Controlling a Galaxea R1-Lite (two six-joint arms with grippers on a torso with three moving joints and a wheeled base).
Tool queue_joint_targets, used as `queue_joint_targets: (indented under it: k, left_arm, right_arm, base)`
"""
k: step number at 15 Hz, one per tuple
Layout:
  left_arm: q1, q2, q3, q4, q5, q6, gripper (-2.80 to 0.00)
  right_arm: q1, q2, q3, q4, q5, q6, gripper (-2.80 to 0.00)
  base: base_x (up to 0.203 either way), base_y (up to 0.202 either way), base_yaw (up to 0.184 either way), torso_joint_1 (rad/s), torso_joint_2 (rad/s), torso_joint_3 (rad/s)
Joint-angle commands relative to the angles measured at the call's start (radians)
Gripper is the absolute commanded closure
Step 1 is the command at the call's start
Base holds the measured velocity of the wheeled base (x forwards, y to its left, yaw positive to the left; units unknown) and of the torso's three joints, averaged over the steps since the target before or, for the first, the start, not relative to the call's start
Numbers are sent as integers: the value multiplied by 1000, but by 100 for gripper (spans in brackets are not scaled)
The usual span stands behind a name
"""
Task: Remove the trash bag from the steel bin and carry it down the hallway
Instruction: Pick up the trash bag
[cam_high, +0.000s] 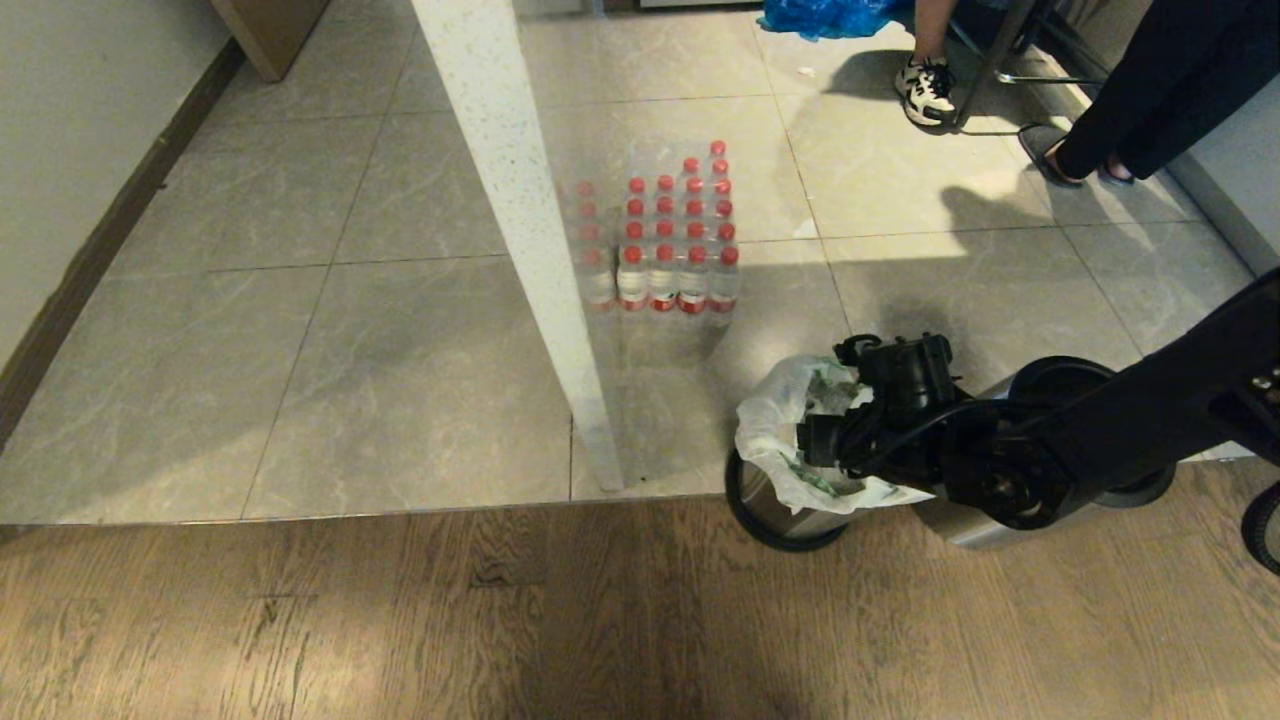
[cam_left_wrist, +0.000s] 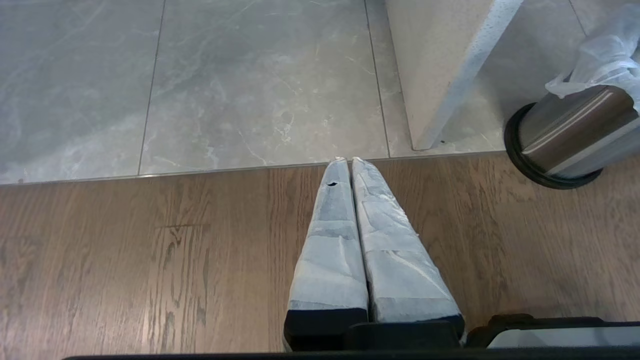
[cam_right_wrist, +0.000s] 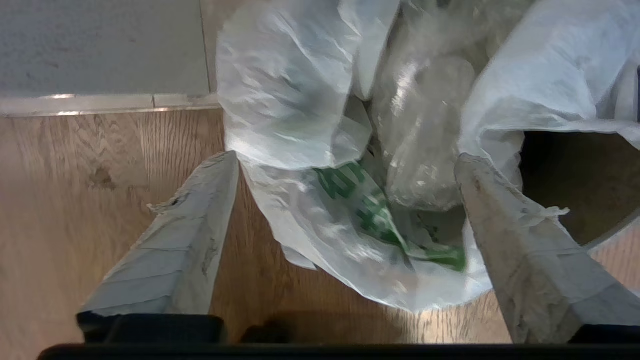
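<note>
Head view: a small steel bin (cam_high: 775, 505) with a black rim ring stands on the wood-plank floor (cam_high: 400, 620), just beside the edge where grey tiles (cam_high: 380, 380) begin. A thin white trash bag (cam_high: 775, 425) with green printing lines it, its crumpled edges folded out over the rim. The right gripper (cam_high: 815, 440) reaches in from the right, over the bin's mouth. A second steel bin (cam_high: 1060, 380) stands behind the arm. A white speckled post (cam_high: 520, 230) stands just left of the bin; beyond it is a wrapped pack of red-capped water bottles (cam_high: 665, 240). Farther off, by a blue bag (cam_high: 820, 15), a person's feet (cam_high: 925, 90) show. Broad open tile lies to the left.

Left wrist view: the left gripper (cam_left_wrist: 347, 162) hangs over the wood floor with its taped fingers pressed together, holding nothing. The bin (cam_left_wrist: 570, 135) sits well apart from it, near the post's foot (cam_left_wrist: 430, 120).

Right wrist view: the right gripper's fingers (cam_right_wrist: 195, 210) are spread wide, with the bag's loose white folds and green print (cam_right_wrist: 350, 210) between them, ungripped. The bin's dark opening shows beside one finger.
</note>
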Motion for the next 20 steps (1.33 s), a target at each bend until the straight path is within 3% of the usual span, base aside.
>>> queue_joint_targets:
  k: [1,11,16,20]
  left_arm:
    - [0,0,0,1,0,-2,0]
    - [0,0,0,-1,0,0,0]
    - [0,0,0,1,0,-2,0]
    - [0,0,0,1,0,0,0]
  right_arm:
    - [-30,-11,19,-3,-6,2,-280]
    - [-93,62,5,1,10,75,-280]
    - [-90,118,-99,8,103,179,-280]
    - [-74,121,-121,61,140,185,-280]
  base:
    - [0,0,0,0,0,0]
    - [0,0,0,0,0,0]
    - [0,0,0,0,0,0]
    - [0,0,0,0,0,0]
